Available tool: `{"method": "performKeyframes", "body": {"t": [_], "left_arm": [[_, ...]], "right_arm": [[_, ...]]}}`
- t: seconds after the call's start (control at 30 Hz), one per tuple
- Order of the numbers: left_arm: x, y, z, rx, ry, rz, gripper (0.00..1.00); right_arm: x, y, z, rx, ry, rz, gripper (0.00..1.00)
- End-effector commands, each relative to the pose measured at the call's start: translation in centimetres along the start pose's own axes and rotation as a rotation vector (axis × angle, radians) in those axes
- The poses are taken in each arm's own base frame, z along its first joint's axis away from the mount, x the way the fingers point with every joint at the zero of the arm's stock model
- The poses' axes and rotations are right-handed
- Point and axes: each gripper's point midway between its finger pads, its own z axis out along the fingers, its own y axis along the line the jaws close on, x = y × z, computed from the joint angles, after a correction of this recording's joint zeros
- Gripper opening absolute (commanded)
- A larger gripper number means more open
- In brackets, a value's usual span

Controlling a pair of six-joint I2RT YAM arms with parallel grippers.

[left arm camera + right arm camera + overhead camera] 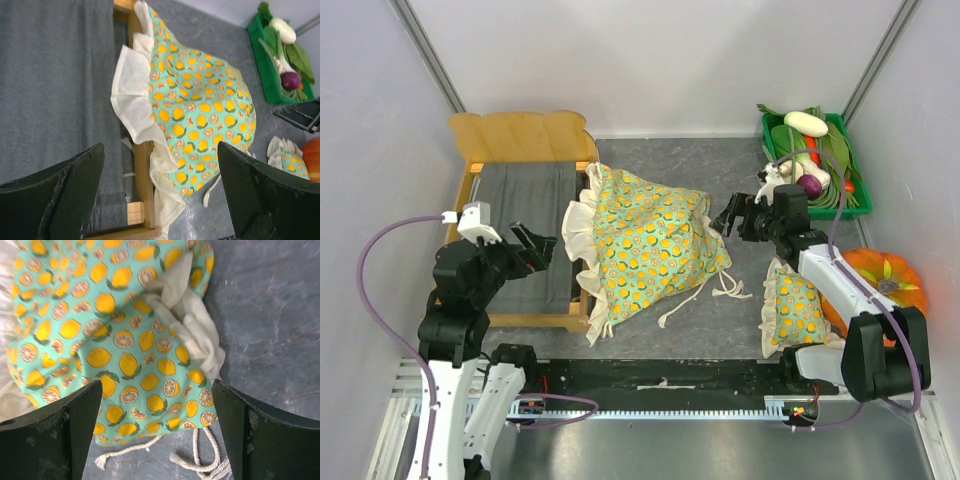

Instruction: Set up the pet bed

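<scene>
The light-wood pet bed [525, 200] sits at the left rear of the grey desk [720, 170], its wavy headboard at the far end and its dark grey base uncovered. A green, lemon-print ruffled blanket [645, 245] lies bunched just beside it, one frilled edge draped over the bed's right rail and the rest heaped on the desk, white cords [720, 285] trailing from it. The left pincer [538, 252] hovers over the bed's base, jaws spread wide and holding nothing. The right pincer [733, 222], also wide open and empty, hangs at the blanket's right edge. A matching ruffled pillow [790, 310] lies near the right arm, beside an orange pumpkin [885, 275]. A green crate [767, 135] of vegetables stands at the far right corner.
</scene>
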Motion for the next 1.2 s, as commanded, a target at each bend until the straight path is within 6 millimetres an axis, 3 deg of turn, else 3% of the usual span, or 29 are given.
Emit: {"method": "performKeyframes", "body": {"t": [0.0,0.2,0.37,0.47,0.5,0.53,0.57,0.6,0.63,0.7,0.83,0.9,0.97,1.0,1.07,1.1,1.17], "left_arm": [[2.4,-1.3,0.8,0.093,0.132,-0.015,0.99],[2.4,-1.2,0.5,0.09,0.131,0.002,0.99],[2.8,-0.8,0.2,0.075,0.13,0.005,0.99],[2.9,-0.6,-0.1,0.065,0.125,0.011,0.99],[3.0,-0.4,-0.1,0.056,0.124,0.012,0.99],[3.2,-0.2,-0.2,0.049,0.128,0.016,0.99],[3.2,-0.1,-0.2,0.044,0.125,0.018,0.99],[3.2,0.0,-0.3,0.035,0.122,0.017,0.99],[3.0,0.0,-0.5,0.036,0.117,0.018,0.99],[3.0,0.0,-0.6,0.032,0.11,0.019,0.99],[2.8,0.2,-0.6,0.018,0.107,0.02,1.0],[2.6,0.3,-0.4,0.008,0.11,0.008,1.0],[2.5,0.2,-0.1,0.002,0.118,-0.005,1.0],[2.2,0.1,0.1,-0.005,0.123,-0.021,1.0],[1.7,-0.2,0.4,-0.004,0.117,-0.048,1.0],[1.3,-0.6,0.5,0.007,0.111,-0.058,1.0],[0.9,-1.3,1.1,0.034,0.116,-0.083,1.0]], "right_arm": [[4.8,-1.2,1.4,0.009,0.153,0.053,0.98],[8.3,-3.9,1.9,0.093,0.22,0.069,0.98],[10.5,-3.1,3.7,-0.028,0.263,0.09,0.96],[11.4,-2.7,4.7,-0.085,0.271,0.135,0.84],[11.6,-2.2,4.8,-0.12,0.276,0.144,0.74],[11.5,-2.1,5.0,-0.124,0.271,0.151,0.74],[11.5,-2.0,5.1,-0.13,0.272,0.157,0.65],[11.3,-1.3,4.8,-0.169,0.275,0.154,0.39],[10.7,-0.7,4.7,-0.197,0.263,0.144,0.3],[9.3,0.9,3.4,-0.236,0.24,0.152,0.0],[1.6,7.6,-1.6,-0.413,0.067,0.092,0.0],[-4.3,11.8,-6.1,-0.488,-0.086,0.046,0.0],[-8.2,14.6,-9.3,-0.531,-0.198,0.019,0.0],[-11.4,16.8,-11.7,-0.574,-0.267,0.008,0.0],[-13.8,19.0,-12.8,-0.618,-0.298,0.017,0.0],[-16.1,21.2,-14.8,-0.676,-0.347,0.008,0.0],[-17.3,23.2,-14.9,-0.719,-0.365,0.012,0.0]]}}
